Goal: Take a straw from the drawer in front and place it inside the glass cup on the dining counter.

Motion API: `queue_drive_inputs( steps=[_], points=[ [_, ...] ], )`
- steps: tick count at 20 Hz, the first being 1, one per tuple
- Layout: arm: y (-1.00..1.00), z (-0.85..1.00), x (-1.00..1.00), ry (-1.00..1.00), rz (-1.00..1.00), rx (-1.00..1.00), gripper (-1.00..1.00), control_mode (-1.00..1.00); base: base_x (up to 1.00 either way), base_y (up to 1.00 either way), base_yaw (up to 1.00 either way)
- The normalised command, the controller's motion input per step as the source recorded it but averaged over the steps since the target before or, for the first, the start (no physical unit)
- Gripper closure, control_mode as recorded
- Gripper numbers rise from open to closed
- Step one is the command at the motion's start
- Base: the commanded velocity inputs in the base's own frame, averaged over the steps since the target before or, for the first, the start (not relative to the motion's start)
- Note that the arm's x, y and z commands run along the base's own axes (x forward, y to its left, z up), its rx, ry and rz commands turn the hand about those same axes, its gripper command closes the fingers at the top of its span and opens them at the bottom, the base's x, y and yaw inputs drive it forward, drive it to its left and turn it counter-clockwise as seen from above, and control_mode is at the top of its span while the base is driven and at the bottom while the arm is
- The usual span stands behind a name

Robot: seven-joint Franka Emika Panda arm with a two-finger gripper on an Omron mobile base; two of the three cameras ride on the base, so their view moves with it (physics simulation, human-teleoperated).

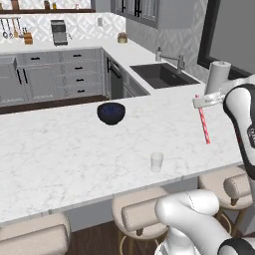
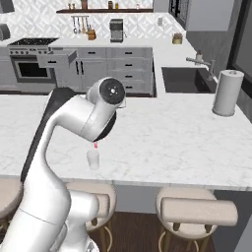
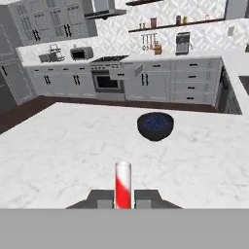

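Gripper [image 3: 123,199] clamped on straw [image 1: 203,120]; glass cup [image 1: 157,162] sits below, off to one side. Centre straw over rim before lowering.

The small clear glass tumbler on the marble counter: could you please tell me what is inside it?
Nothing shows inside the small clear glass tumbler; the white marble counter shows through it. The thin red-and-white striped straw hangs apart from it in the shut gripper. In the right base view the arm leaves its rim in view.

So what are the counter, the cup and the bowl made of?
Counter: looks like polished white marble, grey veins running through it.
Cup: likely clear glass, since the counter shows through it.
Bowl: dark blue, possibly glazed ceramic; its speckled inside suggests glaze, but that is uncertain.
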Motion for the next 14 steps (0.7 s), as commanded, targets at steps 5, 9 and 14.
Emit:
queue_drive_inputs(
  steps=[5,9,14],
  points=[
    [0.09,0.0,0.14,-0.03,0.41,0.23,1.0,-1.0,0.0,0.0,0.0],
    [0.39,0.0,0.0,-0.03,0.35,0.23,1.0,-1.0,0.0,0.0,0.0],
    [0.42,0.0,-0.05,-0.03,0.26,0.19,1.0,-1.0,0.0,0.0,0.0]
  ],
)
